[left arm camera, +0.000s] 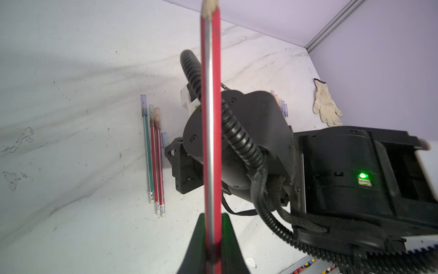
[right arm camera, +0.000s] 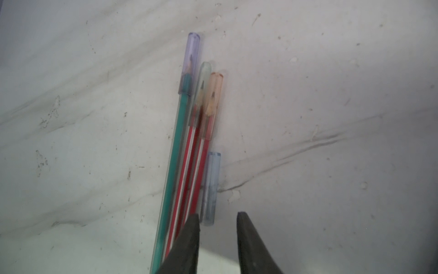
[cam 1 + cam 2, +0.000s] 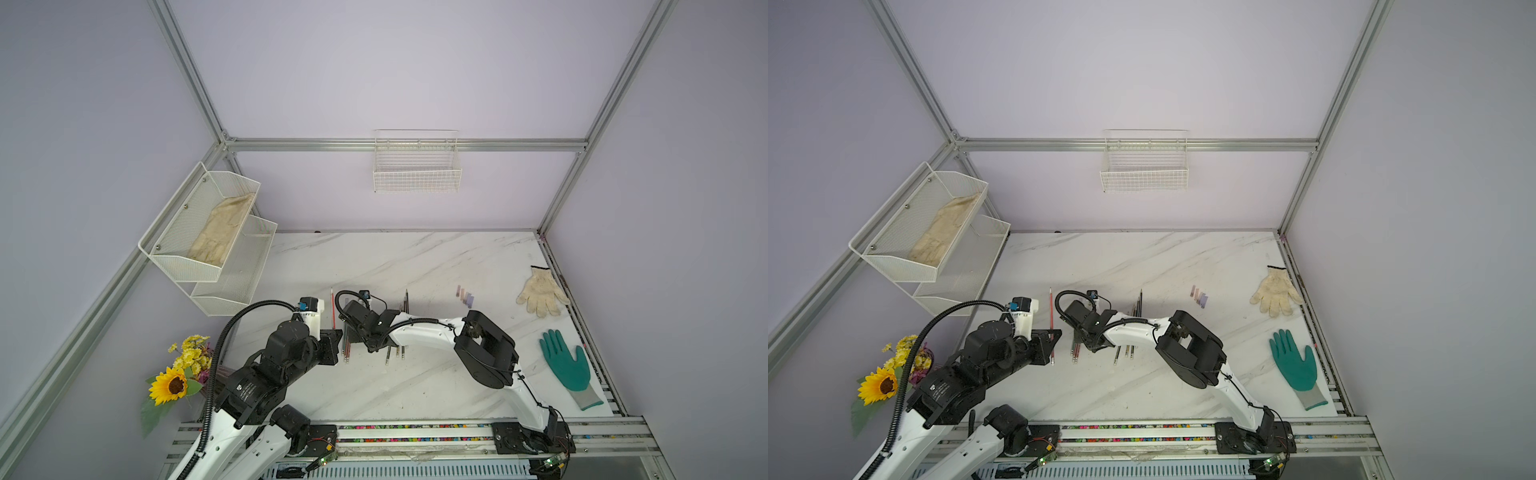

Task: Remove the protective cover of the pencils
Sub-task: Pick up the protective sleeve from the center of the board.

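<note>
Pencils well apart from table edges.

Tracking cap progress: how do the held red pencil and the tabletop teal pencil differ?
The thin red pencil sits in the left pincer; the thin teal pencil lies on the marble table. Red's tip is bare; teal's sits under a translucent purple cap. Both are sharpened.

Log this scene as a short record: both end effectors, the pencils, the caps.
left end effector: shut on red pencil, its tip bare
right end effector: open, empty, near loose blue cap
capped pencils: three side by side on the table, beside that cap
other caps: small loose cluster, toward the white glove
bare pencils: several, partly hidden by the right arm
</note>
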